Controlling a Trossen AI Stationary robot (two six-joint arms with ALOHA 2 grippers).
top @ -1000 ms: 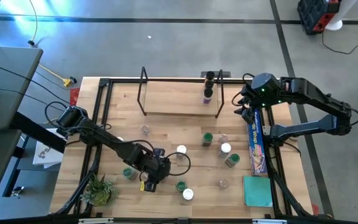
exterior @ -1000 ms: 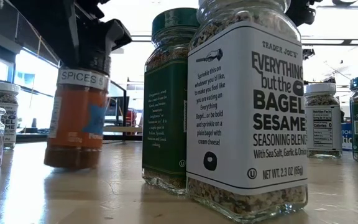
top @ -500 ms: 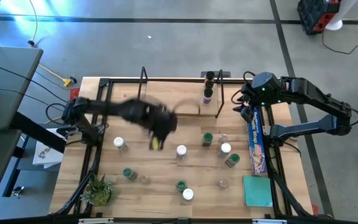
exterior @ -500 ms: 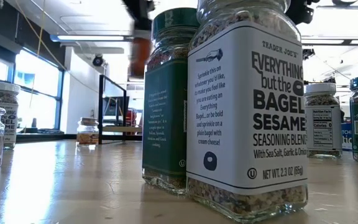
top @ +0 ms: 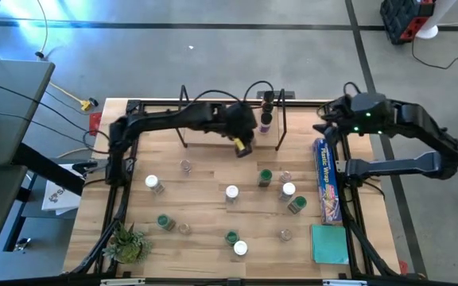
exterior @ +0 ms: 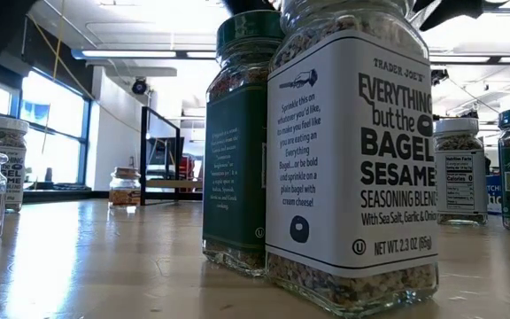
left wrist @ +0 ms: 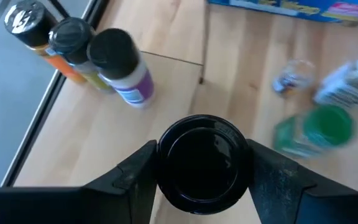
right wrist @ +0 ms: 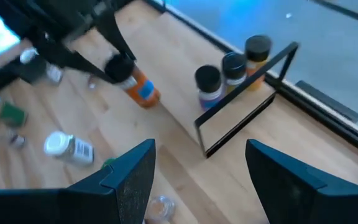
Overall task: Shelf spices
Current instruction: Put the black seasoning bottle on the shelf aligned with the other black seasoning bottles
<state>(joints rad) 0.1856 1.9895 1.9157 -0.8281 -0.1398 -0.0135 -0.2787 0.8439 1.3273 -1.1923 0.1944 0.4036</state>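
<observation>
My left gripper point(top: 242, 137) is over the near edge of the shelf point(top: 221, 127), a pale board between black wire end frames, and is shut on an orange spice jar point(top: 241, 146) with a black lid point(left wrist: 202, 163). Three dark-lidded jars point(top: 266, 111) stand in a row on the board's right end point(left wrist: 73, 40). Several more jars, with green, white and clear lids, stand on the table nearer me, such as a white-lidded one point(top: 232, 192). My right gripper point(top: 328, 127) is open, off the shelf's right end, and touches nothing point(right wrist: 201, 149). My left gripper pinches the orange jar at its black lid point(left wrist: 202, 163), one finger point(left wrist: 135, 177) on each side of the lid. The fingers come from above. The jar point(right wrist: 140, 90) hangs tilted below them, over the shelf board's near edge; whether its base touches the board does not show.
A long blue plastic-wrap box point(top: 327, 179) lies along the table's right side, with a teal pad point(top: 328, 242) nearer me. A spiky green plant point(top: 127, 242) stands at the near left corner. Black tube frame point(top: 130, 159) edges the table. The board's left and middle point(top: 213, 123) are bare.
My left gripper, shut on the orange jar, has risen from the table's near left part and swung fast toward the far edge and to the right, as far as the shelf. The jar came up off the table with it. My right arm has shifted slightly to the right.
</observation>
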